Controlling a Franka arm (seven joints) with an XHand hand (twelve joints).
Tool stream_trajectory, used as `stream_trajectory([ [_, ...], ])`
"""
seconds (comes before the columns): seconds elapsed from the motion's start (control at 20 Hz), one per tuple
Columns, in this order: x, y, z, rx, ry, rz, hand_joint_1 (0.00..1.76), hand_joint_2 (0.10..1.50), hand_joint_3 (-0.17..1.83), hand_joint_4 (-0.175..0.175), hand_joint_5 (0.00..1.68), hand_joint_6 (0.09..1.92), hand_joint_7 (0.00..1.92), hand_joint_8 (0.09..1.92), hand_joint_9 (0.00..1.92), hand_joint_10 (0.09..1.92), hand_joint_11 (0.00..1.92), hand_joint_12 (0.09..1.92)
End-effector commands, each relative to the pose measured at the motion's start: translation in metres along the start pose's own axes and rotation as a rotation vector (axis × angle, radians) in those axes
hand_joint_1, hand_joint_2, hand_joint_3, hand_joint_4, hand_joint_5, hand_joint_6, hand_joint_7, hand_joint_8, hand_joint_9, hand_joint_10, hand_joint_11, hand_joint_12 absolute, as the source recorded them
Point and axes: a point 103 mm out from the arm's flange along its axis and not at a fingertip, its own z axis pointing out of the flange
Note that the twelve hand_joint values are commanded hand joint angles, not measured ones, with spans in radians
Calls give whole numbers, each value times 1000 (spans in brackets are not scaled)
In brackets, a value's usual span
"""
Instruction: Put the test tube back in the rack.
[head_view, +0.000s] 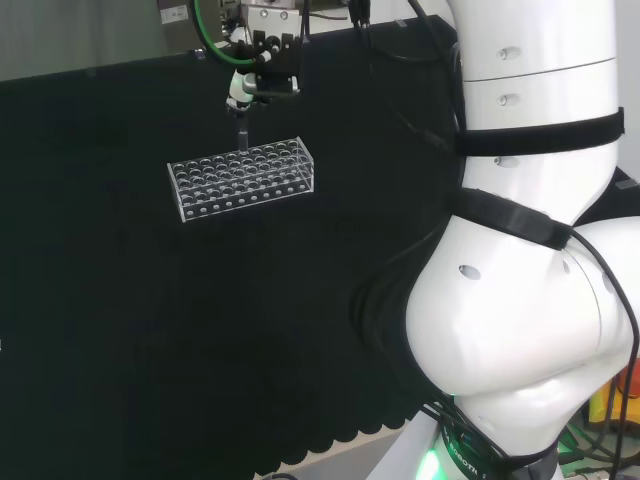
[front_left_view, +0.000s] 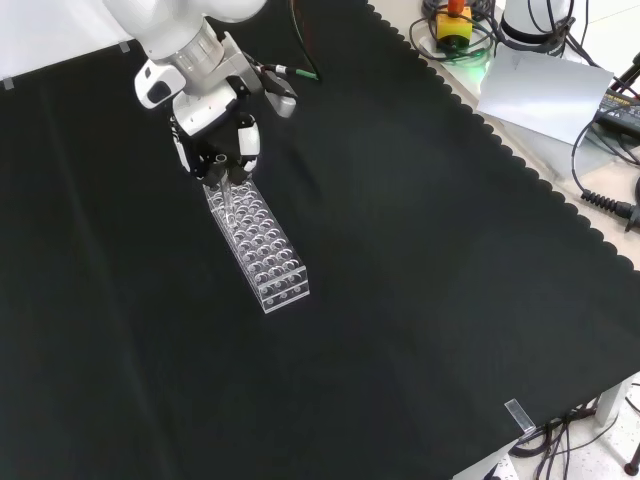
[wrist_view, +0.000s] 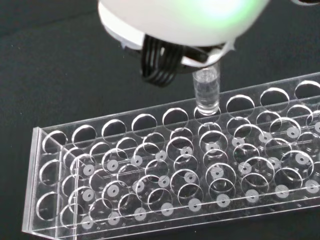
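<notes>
A clear plastic test tube rack (head_view: 242, 180) (front_left_view: 258, 243) (wrist_view: 175, 170) lies on the black cloth, its holes showing no tubes. The hand (head_view: 262, 72) (front_left_view: 212, 145) (wrist_view: 185, 22) hangs just above the rack's far long edge in the head view, fingers curled round a clear test tube (head_view: 240, 128) (front_left_view: 226, 195) (wrist_view: 206, 89). The tube stands upright. In the wrist view its rounded bottom sits right at a hole in the rack's edge row, and whether it has entered that hole cannot be told.
The arm's white links (head_view: 530, 250) stand at the right of the head view. Past the cloth's scalloped edge in the front view lie cables (front_left_view: 600, 190) and a grey sheet (front_left_view: 545, 85). Bare black cloth (front_left_view: 420, 300) stretches around the rack.
</notes>
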Motion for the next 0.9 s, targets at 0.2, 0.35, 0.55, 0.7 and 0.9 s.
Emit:
stream_trajectory([
  [0.2, 2, -1, 5, 11, -8, -2, 1220, 648, 660, -175, 1303, 605, 1657, 640, 1574, 628, 1040, 1107],
  [0.35, 1, 0, 7, 17, -4, -6, 1220, 648, 660, -175, 1303, 604, 1657, 639, 1574, 628, 1040, 1106],
  [0.55, 2, 5, 15, 29, -6, -9, 1220, 648, 659, -175, 1303, 603, 1658, 638, 1575, 628, 1040, 1106],
  [0.7, 2, 9, 18, 35, -9, -5, 1220, 648, 659, -175, 1304, 603, 1658, 637, 1575, 628, 1040, 1106],
  [0.9, 4, 11, 19, 33, -27, -1, 1220, 648, 659, -175, 1304, 602, 1659, 636, 1576, 628, 1039, 1105],
])
